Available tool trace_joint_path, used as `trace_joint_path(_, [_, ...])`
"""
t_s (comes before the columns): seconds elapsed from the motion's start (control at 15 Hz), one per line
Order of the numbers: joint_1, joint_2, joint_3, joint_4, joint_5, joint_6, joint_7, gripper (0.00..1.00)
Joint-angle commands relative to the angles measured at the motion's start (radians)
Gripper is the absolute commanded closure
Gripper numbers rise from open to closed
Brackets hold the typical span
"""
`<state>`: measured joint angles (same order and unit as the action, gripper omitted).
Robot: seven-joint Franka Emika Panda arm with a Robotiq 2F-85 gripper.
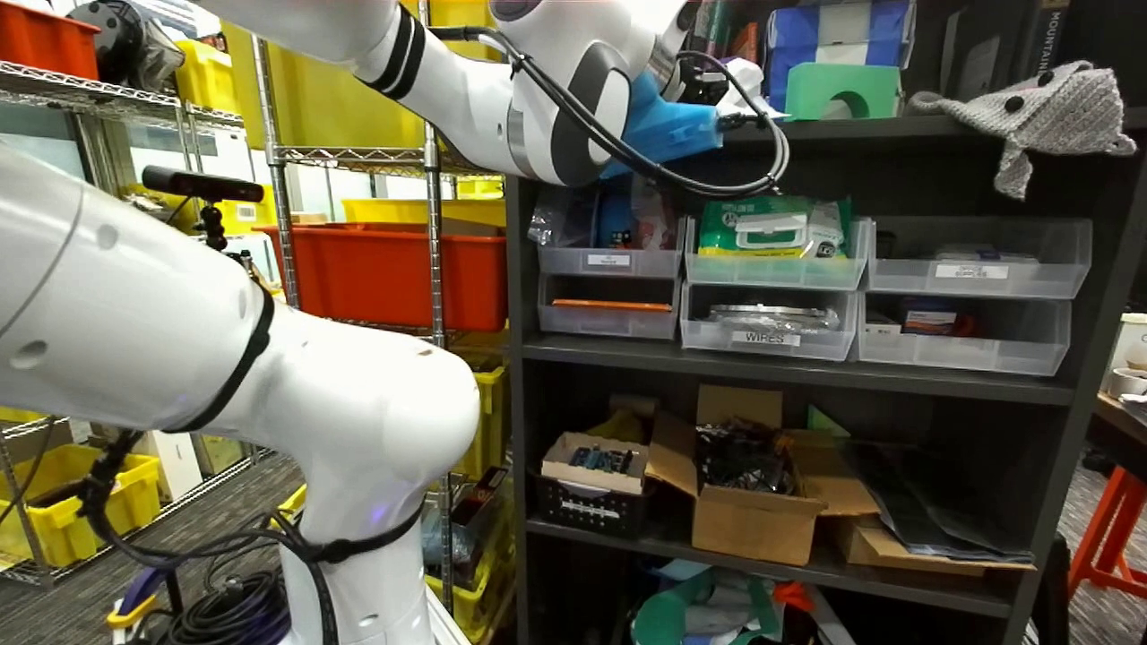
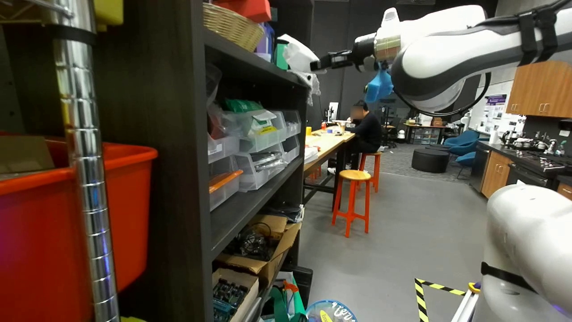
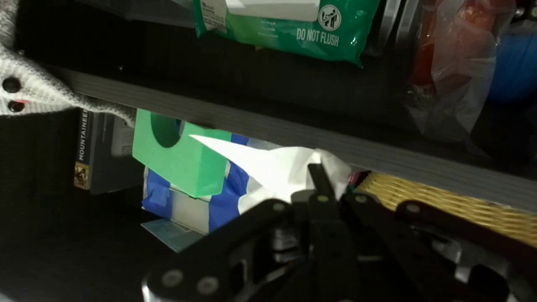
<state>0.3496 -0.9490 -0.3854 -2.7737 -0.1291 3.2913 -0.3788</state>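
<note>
My gripper (image 3: 321, 172) is shut on a crumpled white tissue (image 3: 277, 167), with a pointed end of it sticking out to the left in the wrist view. The wrist picture stands upside down. In an exterior view the gripper (image 2: 321, 65) points at the top shelf with the tissue (image 2: 297, 54) spread at its tips. In an exterior view the tissue (image 1: 745, 79) shows beside the wrist, with the fingers mostly hidden. A green box with a round opening (image 3: 188, 165) sits close by, before a blue and white box (image 3: 228, 205); the tissue overlaps both in the wrist view.
A grey knitted toy (image 1: 1053, 121) hangs over the top shelf edge (image 1: 878, 130). A wicker basket (image 3: 453, 209) stands close to the gripper. Clear bins (image 1: 775, 336), one with a green wipes pack (image 1: 775, 228), fill the shelf below. A person (image 2: 368, 125) sits at a far table.
</note>
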Motion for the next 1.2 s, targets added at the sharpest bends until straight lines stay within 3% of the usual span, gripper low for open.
trace_joint_path(0.0, [-0.111,0.034,0.115,0.002,-0.015,0.027,0.072,0.99])
trace_joint_path(0.2, [-0.235,0.068,0.236,0.018,-0.010,0.028,0.117,0.99])
trace_joint_path(0.6, [-0.415,0.103,0.448,0.058,-0.006,0.015,0.189,0.99])
trace_joint_path(1.13, [-0.500,0.124,0.559,0.097,-0.018,-0.016,0.204,0.99])
